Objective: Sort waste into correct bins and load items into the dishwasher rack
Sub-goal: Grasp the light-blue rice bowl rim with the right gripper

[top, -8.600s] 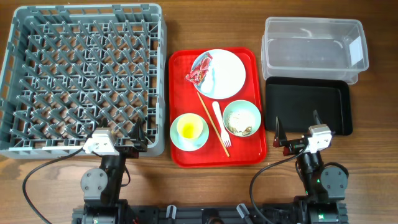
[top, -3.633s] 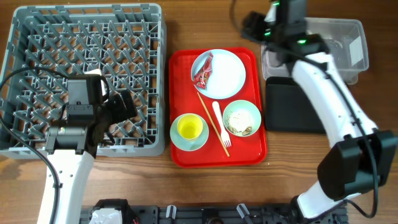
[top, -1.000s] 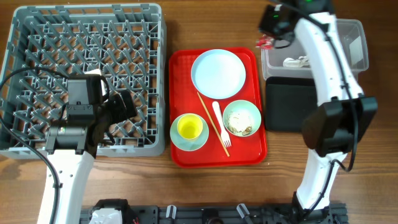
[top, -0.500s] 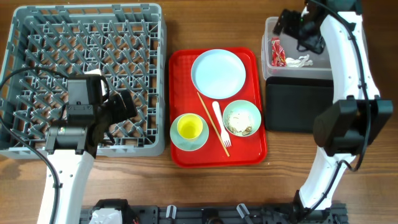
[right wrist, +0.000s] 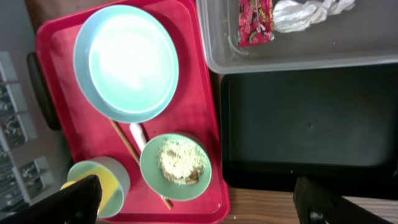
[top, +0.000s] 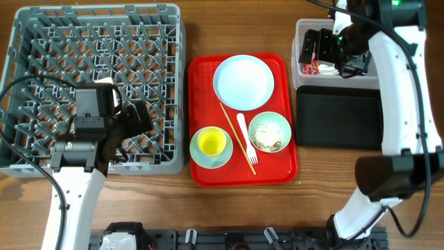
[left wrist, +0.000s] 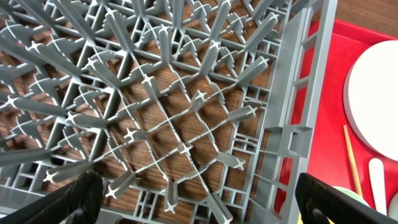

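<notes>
step: waste sorting | right end effector fingers spread, empty, over clear tub | red-and-white wrapper and tissue lie inside tub | next, likely: bowl leftovers into black tray; grip rim, carry level, tip low | left end effector open above dishwasher rack

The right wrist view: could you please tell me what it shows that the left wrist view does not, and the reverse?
Only the right wrist: the clear tub holding the red-and-white wrapper and white tissue, the black tray, the bowl of rice leftovers and the yellow cup. Only the left wrist: the dishwasher rack, its peg grid up close; the right wrist catches just a grey sliver. Both: the red serving tray, white plate, chopstick and fork.
</notes>
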Controlling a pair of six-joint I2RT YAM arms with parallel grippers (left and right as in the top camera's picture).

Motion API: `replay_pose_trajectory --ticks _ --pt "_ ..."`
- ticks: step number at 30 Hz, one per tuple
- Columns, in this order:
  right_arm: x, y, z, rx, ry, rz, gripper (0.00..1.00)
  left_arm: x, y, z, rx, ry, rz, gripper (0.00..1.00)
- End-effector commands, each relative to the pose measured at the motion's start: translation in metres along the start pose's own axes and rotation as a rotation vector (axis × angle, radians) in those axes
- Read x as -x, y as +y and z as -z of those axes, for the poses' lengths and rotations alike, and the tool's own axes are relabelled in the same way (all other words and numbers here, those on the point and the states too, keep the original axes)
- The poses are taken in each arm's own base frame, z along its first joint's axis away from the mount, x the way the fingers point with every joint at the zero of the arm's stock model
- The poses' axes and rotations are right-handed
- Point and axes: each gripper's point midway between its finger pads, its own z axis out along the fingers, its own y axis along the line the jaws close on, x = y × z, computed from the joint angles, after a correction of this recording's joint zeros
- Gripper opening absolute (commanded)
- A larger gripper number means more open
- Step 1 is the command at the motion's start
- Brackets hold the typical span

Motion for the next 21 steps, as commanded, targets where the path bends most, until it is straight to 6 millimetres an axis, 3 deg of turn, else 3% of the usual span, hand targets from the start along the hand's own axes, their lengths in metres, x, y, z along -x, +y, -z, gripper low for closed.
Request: replay_pose_trajectory --ticks 1,7,10,17,21 --pt "-0.022 -0.001 0.017 0.018 -0.016 0.02 0.99 0.006 0.0 0.003 0.006 -0.019 0.008 1.0" --pt "-0.064 -0.012 0.002 0.053 -0.16 0.012 1.0 0.006 0.0 0.003 0.006 -0.019 0.008 1.0" --pt "-0.085 -0.011 -0.014 0.098 -0.274 -0.001 1.0 0.006 0.0 0.003 0.006 -0.019 0.008 1.0" --pt "-0.116 0.037 -0.071 0.138 -0.148 0.108 0.98 0.006 0.0 0.003 0.006 -0.019 0.008 1.0" --pt "-0.127 0.065 -0.118 0.081 -0.053 0.102 0.95 0.004 0.001 0.003 0.009 -0.01 0.008 1.0"
